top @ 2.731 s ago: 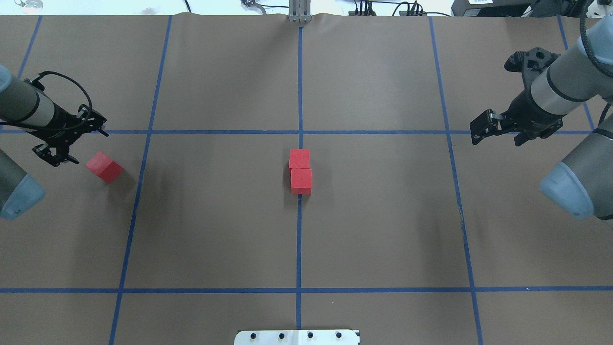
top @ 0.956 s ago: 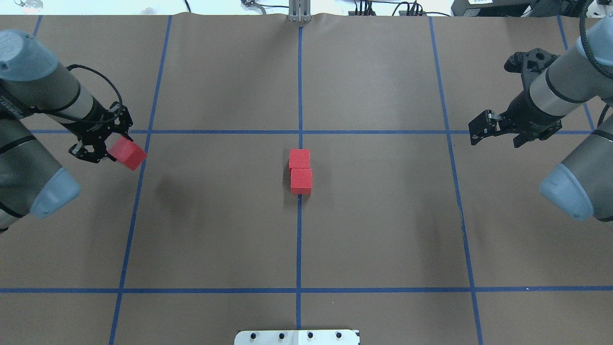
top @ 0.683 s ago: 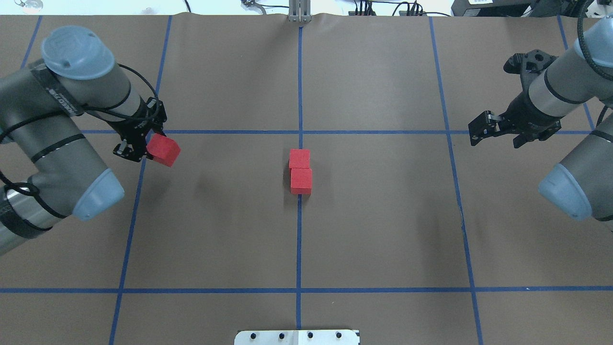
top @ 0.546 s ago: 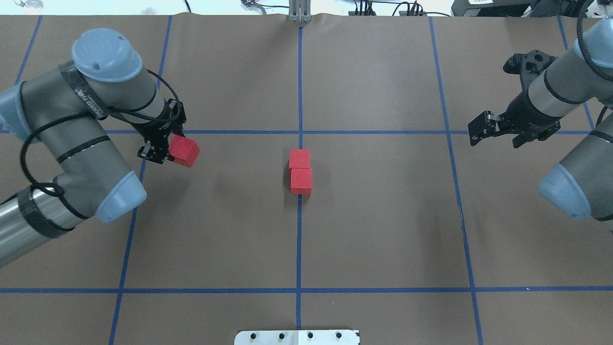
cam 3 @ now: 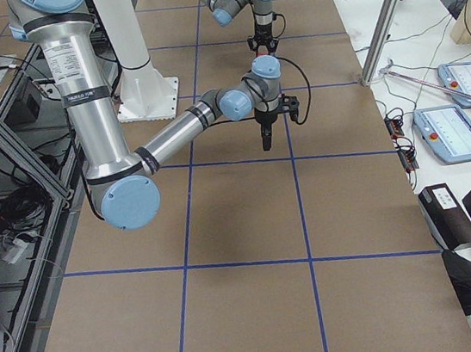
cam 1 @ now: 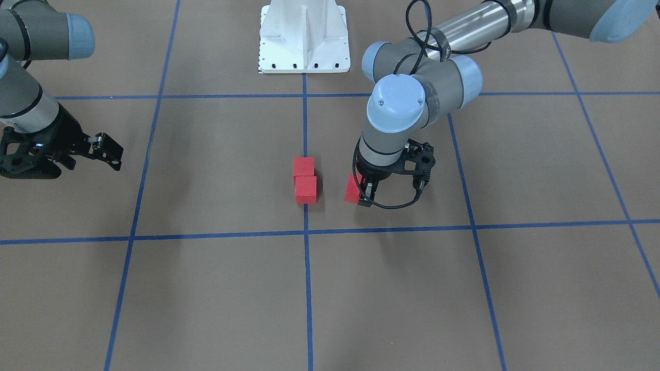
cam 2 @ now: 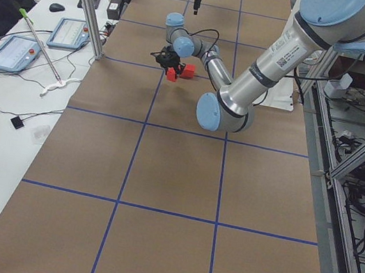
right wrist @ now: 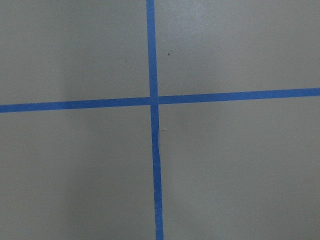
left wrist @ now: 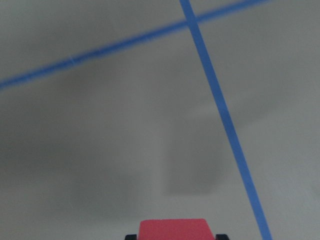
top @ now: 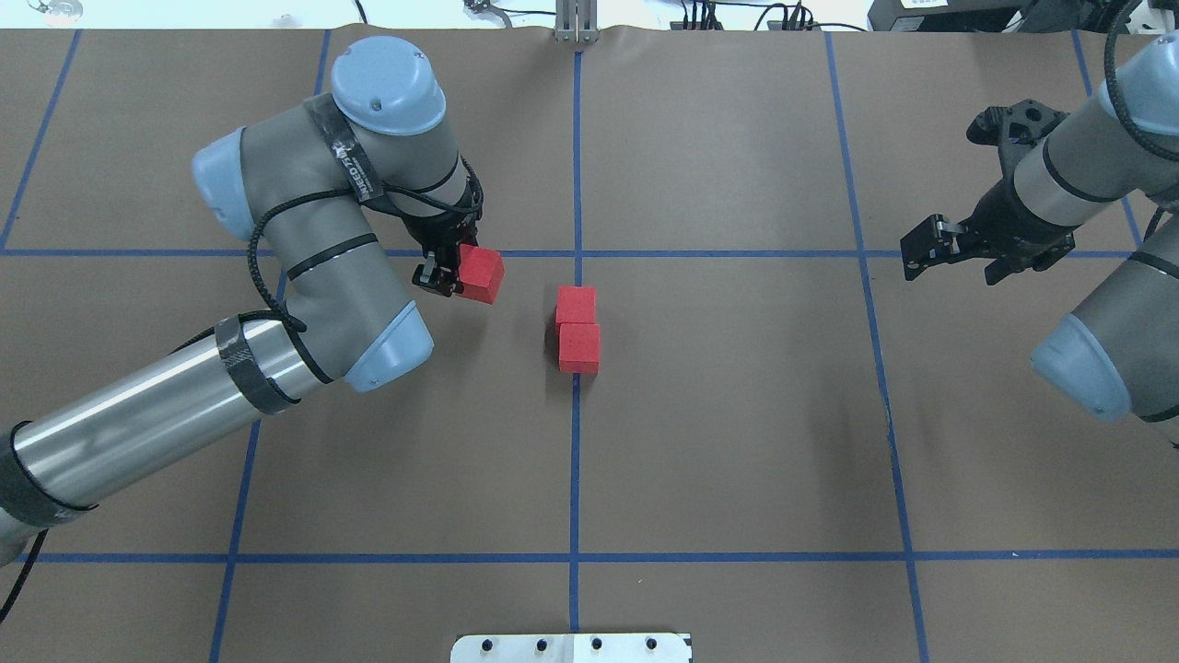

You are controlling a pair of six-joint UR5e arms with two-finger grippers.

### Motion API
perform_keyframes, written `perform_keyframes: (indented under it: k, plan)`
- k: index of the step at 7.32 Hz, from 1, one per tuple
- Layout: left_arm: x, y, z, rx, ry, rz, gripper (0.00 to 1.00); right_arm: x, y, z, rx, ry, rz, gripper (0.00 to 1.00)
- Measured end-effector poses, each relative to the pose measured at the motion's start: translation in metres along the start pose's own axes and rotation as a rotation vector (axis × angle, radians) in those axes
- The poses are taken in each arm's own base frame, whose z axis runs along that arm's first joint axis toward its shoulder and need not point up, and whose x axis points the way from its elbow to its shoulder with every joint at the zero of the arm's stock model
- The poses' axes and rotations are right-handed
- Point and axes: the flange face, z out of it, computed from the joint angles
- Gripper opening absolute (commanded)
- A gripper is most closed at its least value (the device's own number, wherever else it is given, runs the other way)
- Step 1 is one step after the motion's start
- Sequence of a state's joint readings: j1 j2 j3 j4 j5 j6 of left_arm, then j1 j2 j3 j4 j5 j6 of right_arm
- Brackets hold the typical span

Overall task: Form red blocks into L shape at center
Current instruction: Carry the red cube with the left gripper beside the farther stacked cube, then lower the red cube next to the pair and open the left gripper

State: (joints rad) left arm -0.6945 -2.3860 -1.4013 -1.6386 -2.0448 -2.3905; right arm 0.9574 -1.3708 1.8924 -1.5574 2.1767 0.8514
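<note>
Two red blocks (top: 576, 304) (top: 579, 347) sit touching in a short column on the blue tape line at the center (top: 575, 414) of the brown surface; they also show in the front view (cam 1: 303, 167) (cam 1: 306, 189). My left gripper (top: 449, 273) is shut on the third red block (top: 483, 274) and holds it just left of the pair, apart from them. The front view shows the gripper (cam 1: 364, 194) and block (cam 1: 352, 188); the left wrist view shows the block's edge (left wrist: 172, 229). My right gripper (top: 921, 250) hangs open and empty at the far right.
The white metal base (cam 1: 304, 41) stands at the robot's side of the table, its plate in the overhead view (top: 571, 647). Blue tape lines (right wrist: 152, 100) cross the brown paper. A side desk with tablets (cam 2: 20, 51) lies beyond the table's far edge.
My left gripper closed on the block at the far left, lifted it and carried it right, to just left of the center pair. My right arm has barely moved.
</note>
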Motion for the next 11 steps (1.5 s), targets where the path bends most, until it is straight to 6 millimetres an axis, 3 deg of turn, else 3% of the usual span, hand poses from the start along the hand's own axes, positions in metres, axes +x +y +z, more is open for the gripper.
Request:
perform_keyframes:
  k: [3, 8, 11]
  plan:
    - [0.017, 0.014, 0.022, -0.031, 0.016, -0.129, 0.00, 0.000, 0.000, -0.001, 0.002, -0.001, 0.001, 1.00]
    - [-0.001, 0.041, 0.039, -0.049, -0.018, -0.205, 0.00, 0.002, 0.000, 0.001, 0.000, 0.001, 0.004, 1.00]
    - [-0.006, 0.045, 0.043, -0.047, -0.027, -0.213, 0.00, 0.003, 0.000, 0.002, -0.002, 0.003, 0.005, 1.00]
